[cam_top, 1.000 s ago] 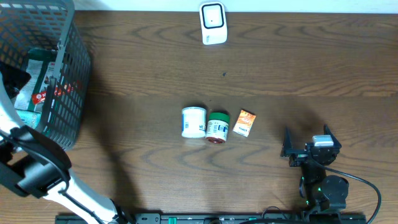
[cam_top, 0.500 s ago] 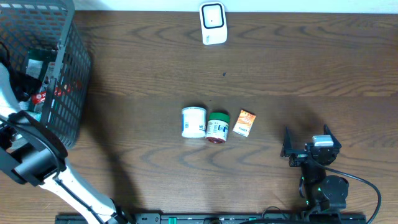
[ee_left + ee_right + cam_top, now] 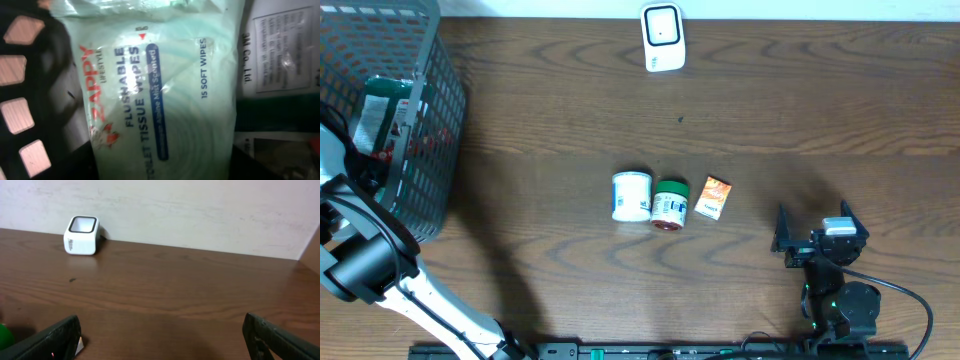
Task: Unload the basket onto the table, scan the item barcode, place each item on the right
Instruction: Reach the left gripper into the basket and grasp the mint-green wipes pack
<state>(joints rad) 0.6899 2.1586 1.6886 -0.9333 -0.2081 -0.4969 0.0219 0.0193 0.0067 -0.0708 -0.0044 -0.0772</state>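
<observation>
A pale green pack of flushable toilet tissue wipes fills the left wrist view, and no barcode shows on its printed face. It lies inside the grey mesh basket, where the pack stands tilted. My left gripper reaches into the basket, its dark fingers still closing on the pack. The white scanner stands at the table's far edge, also in the right wrist view. My right gripper rests open near the front right with nothing between its fingers.
A white jar, a green jar and a small orange box sit in a row mid-table. More packs lie in the basket, among them a dark green one with a white label. The basket's mesh wall is close on the left.
My left arm has pushed deeper into the basket and its jaws have narrowed towards the wipes pack, which now stands more upright. The right arm has not moved.
</observation>
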